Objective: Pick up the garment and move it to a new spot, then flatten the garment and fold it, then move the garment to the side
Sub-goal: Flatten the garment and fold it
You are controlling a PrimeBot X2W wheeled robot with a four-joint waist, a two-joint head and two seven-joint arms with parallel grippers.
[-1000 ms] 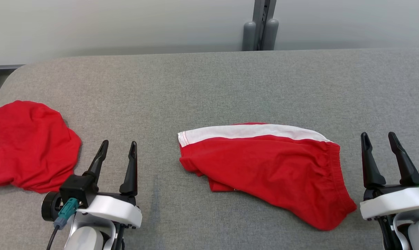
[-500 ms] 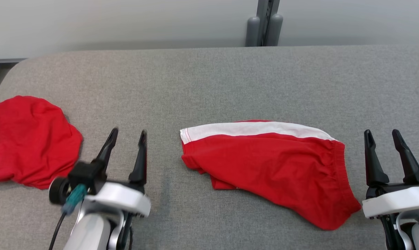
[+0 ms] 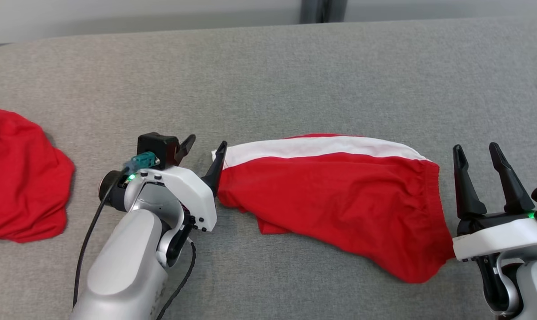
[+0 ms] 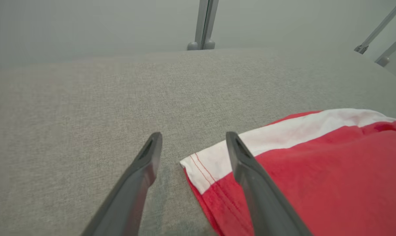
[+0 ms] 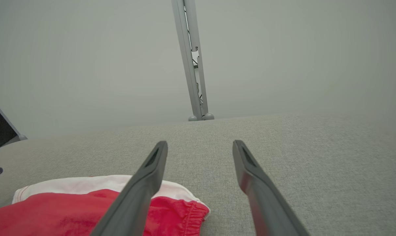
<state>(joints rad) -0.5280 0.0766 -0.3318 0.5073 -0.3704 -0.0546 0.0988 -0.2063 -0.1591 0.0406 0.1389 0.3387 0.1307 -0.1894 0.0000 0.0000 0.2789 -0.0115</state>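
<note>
The garment (image 3: 335, 195), red shorts with a white side stripe, lies rumpled on the grey table (image 3: 268, 80), its elastic waistband to the right. My left gripper (image 3: 207, 143) is open at the shorts' left hem. In the left wrist view the left gripper (image 4: 194, 134) straddles the white hem corner of the garment (image 4: 332, 170), with one finger over the cloth and the other over bare table. My right gripper (image 3: 475, 147) stands open just right of the waistband, nothing between its fingers. The right wrist view has the right gripper (image 5: 200, 142) beside the garment (image 5: 70, 209), over the table.
A second red cloth (image 3: 19, 178) lies bunched at the table's left edge. A grey metal post (image 5: 193, 65) rises behind the table's far edge against a pale wall. Bare table stretches beyond the shorts.
The head camera has tilted down. My left arm has reached forward and rightward, bringing its open fingers to the shorts' left hem corner. The right gripper has stayed beside the waistband.
</note>
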